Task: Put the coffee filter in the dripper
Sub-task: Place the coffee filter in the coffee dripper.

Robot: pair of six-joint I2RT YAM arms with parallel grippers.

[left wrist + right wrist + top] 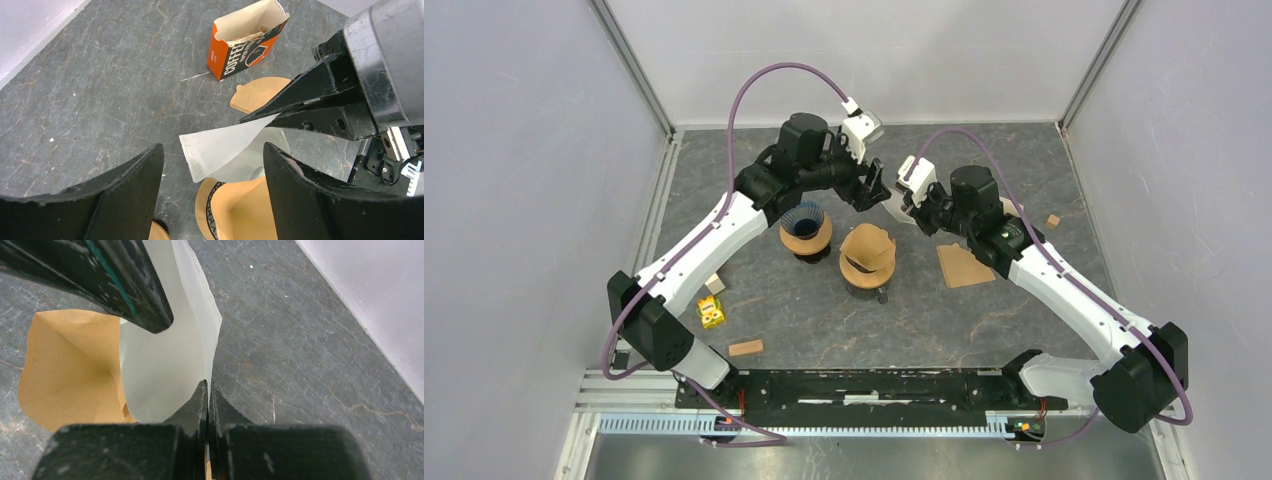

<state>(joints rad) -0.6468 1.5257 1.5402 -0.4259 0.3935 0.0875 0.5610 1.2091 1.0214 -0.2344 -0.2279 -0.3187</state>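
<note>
Pinches the white coffee filter (165,370) by one edge in the right gripper (207,387), with jaws closed flat on the paper. Holds it in the air just above the dripper (865,281), lined with a brown filter (869,248). Straddles the sheet with the left gripper (212,155), with jaws spread wide, clear of the paper.

The white filter (220,147) pinched in the right end effector (207,387) is thin, matt paper with a crimped edge. The counter (100,75) under it looks like matt, veined stone.
</note>
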